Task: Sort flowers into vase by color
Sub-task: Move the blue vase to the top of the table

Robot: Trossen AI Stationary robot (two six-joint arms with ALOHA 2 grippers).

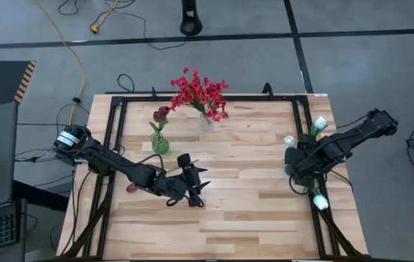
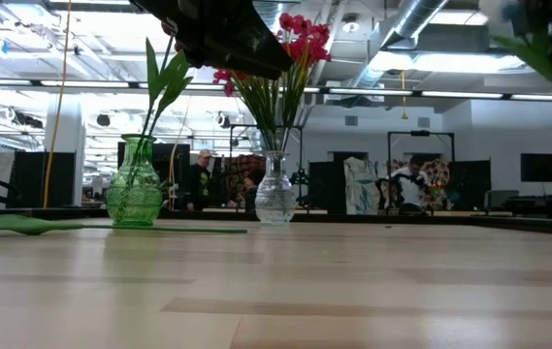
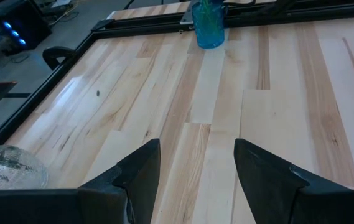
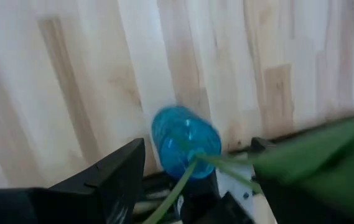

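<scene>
Three vases on counter [image 1: 250, 218]: green vase [image 1: 160, 143], one maroon bud [image 1: 162, 113], upright; clear vase [image 1: 206, 121], red spray bunch [image 1: 201, 92], upright; blue vase [image 4: 185, 140], 3 o'clock, three white buds [image 1: 320, 123] fanned out. Left tool [image 1: 196, 183] centre, wide, empty. Right tool [image 4: 195, 186] wide, straddling green stems [image 4: 183, 183].

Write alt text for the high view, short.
Overhead view of a wooden table with two dark robot arms. A clear vase of red flowers and a green vase with a maroon bud stand near the far edge. The left gripper hangs open mid-table; the right gripper is over white buds at the right edge.
</scene>
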